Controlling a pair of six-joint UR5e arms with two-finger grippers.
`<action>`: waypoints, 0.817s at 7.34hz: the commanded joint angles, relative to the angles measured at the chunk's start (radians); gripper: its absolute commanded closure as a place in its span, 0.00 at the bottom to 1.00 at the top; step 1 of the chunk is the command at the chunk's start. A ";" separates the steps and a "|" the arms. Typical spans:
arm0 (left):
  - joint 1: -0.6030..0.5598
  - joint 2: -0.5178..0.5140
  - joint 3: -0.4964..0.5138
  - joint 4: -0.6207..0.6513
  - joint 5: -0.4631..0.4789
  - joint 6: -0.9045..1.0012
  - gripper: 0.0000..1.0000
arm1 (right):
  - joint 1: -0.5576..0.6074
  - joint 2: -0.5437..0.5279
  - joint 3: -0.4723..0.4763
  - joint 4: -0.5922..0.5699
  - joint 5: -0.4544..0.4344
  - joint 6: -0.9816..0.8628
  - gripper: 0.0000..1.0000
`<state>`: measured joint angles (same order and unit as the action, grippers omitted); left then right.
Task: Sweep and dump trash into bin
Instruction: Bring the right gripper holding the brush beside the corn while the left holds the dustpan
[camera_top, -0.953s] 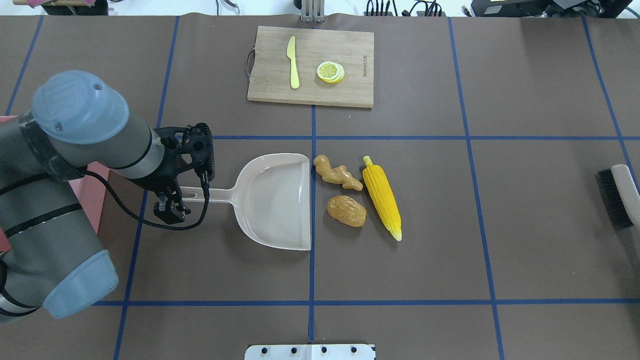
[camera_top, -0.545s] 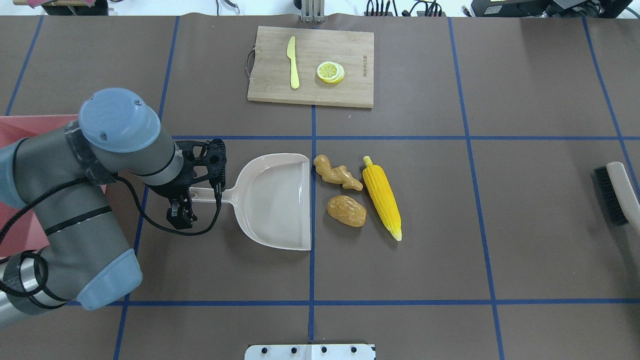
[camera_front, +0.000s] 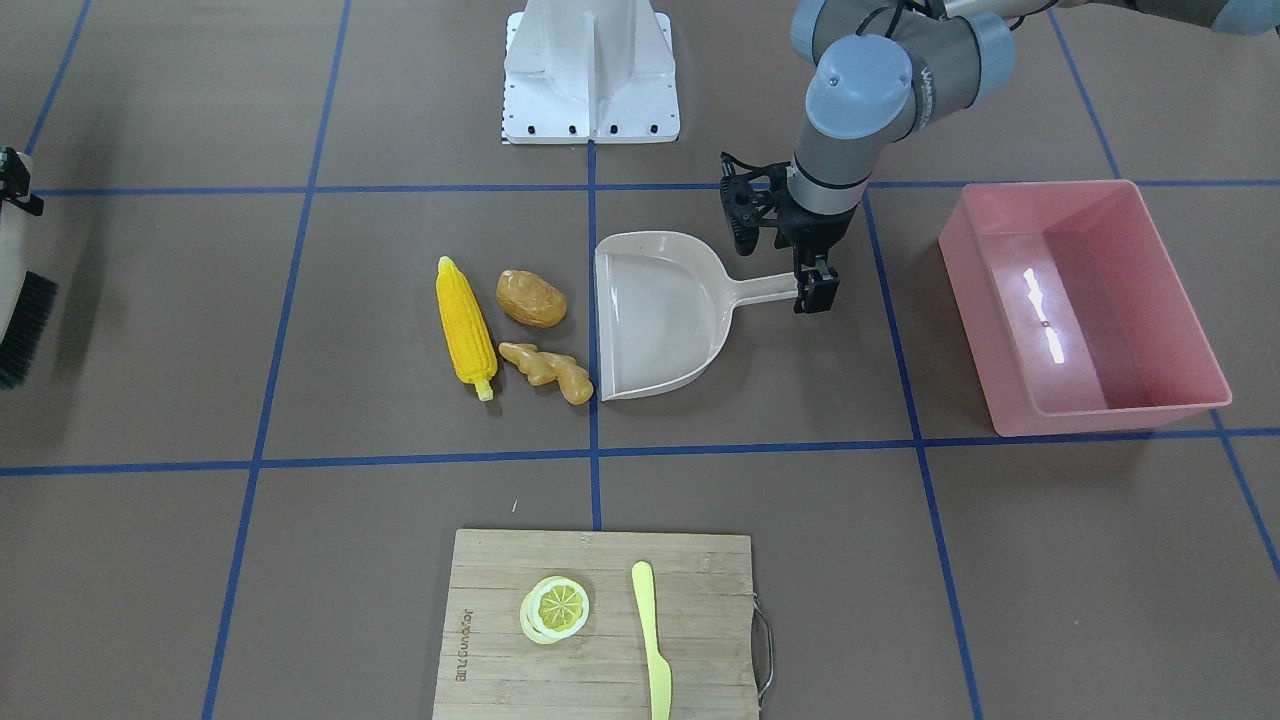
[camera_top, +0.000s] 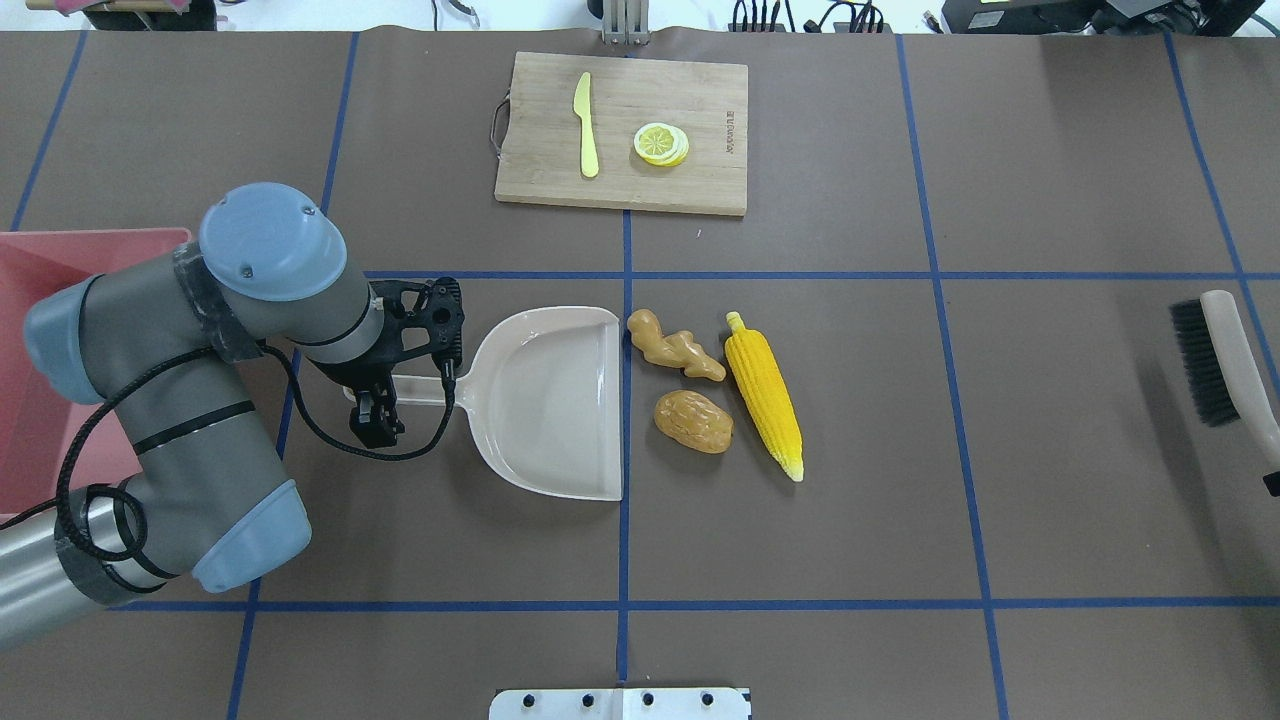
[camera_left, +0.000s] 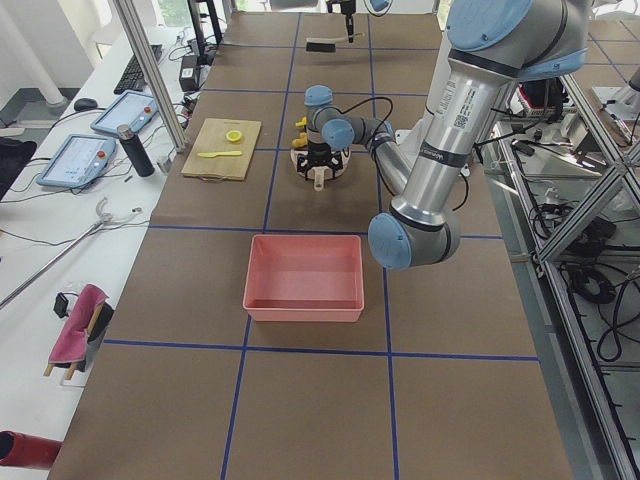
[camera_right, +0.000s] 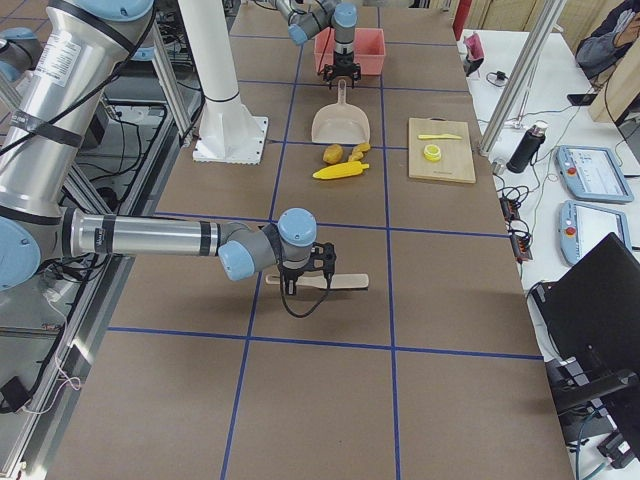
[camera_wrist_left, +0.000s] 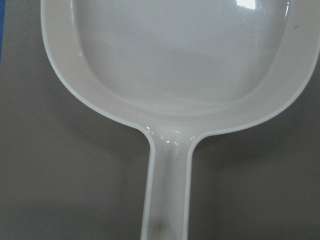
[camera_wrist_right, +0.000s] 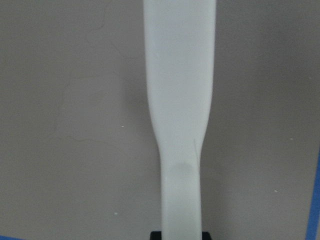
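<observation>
The trash lies just right of the beige dustpan's (camera_top: 550, 400) open edge: a yellow corn cob (camera_top: 765, 395), an orange-brown potato lump (camera_top: 693, 421) and a tan ginger root (camera_top: 675, 347). My left gripper (camera_top: 372, 405) points down over the dustpan handle's end, one finger on each side, and looks open. The left wrist view shows the handle (camera_wrist_left: 167, 200) and pan below it. The pink bin (camera_front: 975, 300) stands beyond the handle and is empty. My right gripper (camera_top: 1270, 484) is shut on a brush (camera_top: 1215, 365) at the table's right edge.
A wooden cutting board (camera_top: 700, 100) at the far middle carries a pale yellow knife (camera_top: 586, 125) and a lemon slice (camera_top: 661, 143). Blue tape lines cross the brown table cover. The robot base plate (camera_top: 620, 703) sits at the near edge.
My left arm has come down over the end of the dustpan handle; the dustpan stayed put. The brush in my right gripper has come further left into view.
</observation>
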<state>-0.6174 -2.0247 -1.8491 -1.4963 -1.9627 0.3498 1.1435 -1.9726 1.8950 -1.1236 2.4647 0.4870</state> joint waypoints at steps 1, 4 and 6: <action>-0.013 -0.003 0.031 -0.042 0.013 0.000 0.01 | 0.019 0.056 0.033 0.002 0.106 0.049 1.00; -0.012 -0.017 0.083 -0.064 0.015 -0.002 0.01 | -0.098 0.220 0.027 0.007 0.157 0.282 1.00; -0.007 -0.017 0.087 -0.064 0.010 -0.002 0.18 | -0.195 0.318 0.029 0.010 0.128 0.410 1.00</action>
<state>-0.6265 -2.0409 -1.7667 -1.5584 -1.9500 0.3483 1.0148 -1.7250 1.9244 -1.1150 2.6106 0.8020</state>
